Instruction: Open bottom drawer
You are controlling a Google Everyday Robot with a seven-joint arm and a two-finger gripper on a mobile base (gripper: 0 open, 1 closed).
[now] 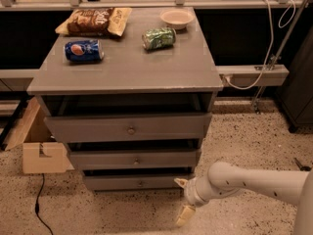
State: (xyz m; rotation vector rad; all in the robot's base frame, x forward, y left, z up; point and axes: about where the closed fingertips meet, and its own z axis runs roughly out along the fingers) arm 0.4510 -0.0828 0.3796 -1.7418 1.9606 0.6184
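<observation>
Bare floor (122, 214); end effector (183, 199) at bottom drawer (139, 182)

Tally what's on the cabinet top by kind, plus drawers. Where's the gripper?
Soda cans: 2 (blue can, green can)
Chip bag: 1
Bowl: 1
Drawers: 3 (top drawer, middle drawer, bottom drawer)
Total: 7
Gripper open, low by the bottom drawer's right end.
</observation>
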